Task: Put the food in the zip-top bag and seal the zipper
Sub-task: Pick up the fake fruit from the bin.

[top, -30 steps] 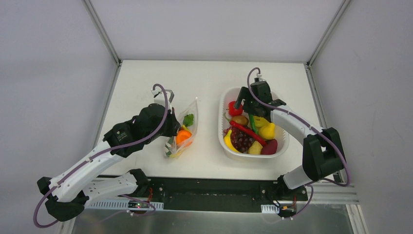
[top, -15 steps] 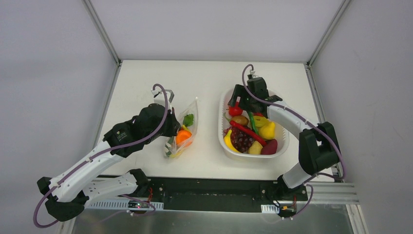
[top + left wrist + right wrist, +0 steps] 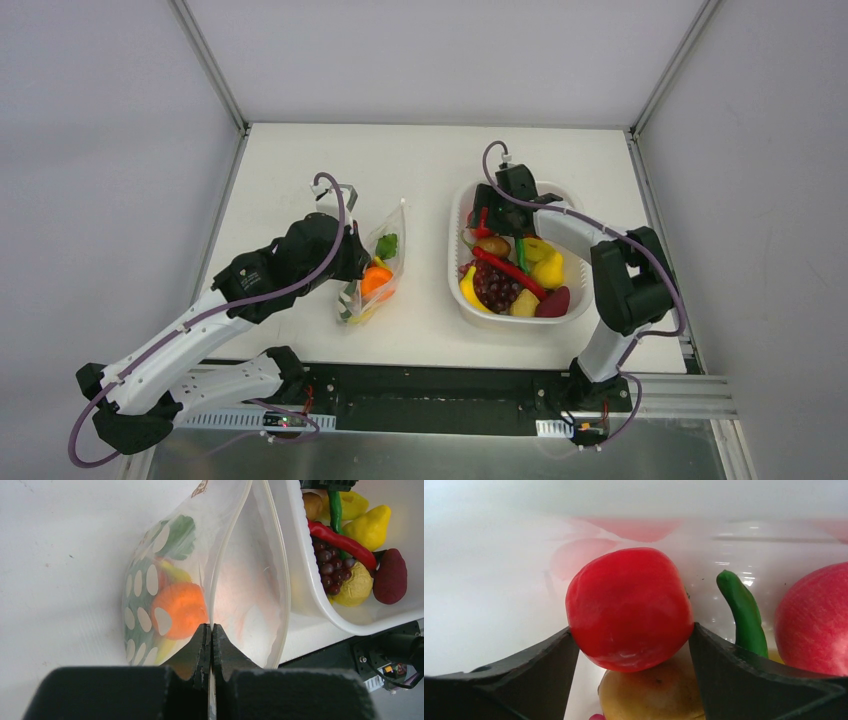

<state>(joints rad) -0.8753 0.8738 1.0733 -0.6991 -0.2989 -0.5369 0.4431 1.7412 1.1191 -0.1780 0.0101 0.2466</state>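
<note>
The dotted zip-top bag (image 3: 372,272) lies left of the white basket (image 3: 453,262), mouth held open. It holds an orange fruit (image 3: 180,610) and a green piece (image 3: 177,535). My left gripper (image 3: 210,628) is shut on one lip of the bag's mouth by the zipper strip (image 3: 214,570); in the top view the left gripper (image 3: 353,262) is at the bag's left edge. My right gripper (image 3: 630,628) is inside the basket, its fingers pressed on both sides of a round red fruit (image 3: 629,607), which rests on a brown potato (image 3: 659,690). In the top view the right gripper (image 3: 487,214) hides most of that red fruit (image 3: 482,228).
The basket also holds a red chili (image 3: 510,270), purple grapes (image 3: 493,288), a yellow pear (image 3: 548,268), a banana (image 3: 467,290), a dark red piece (image 3: 553,300) and a green chili (image 3: 741,612). The basket wall (image 3: 499,580) stands close behind the red fruit.
My right gripper has moved lower into the basket and now sits round the red fruit. The left arm and the bag have not moved.
</note>
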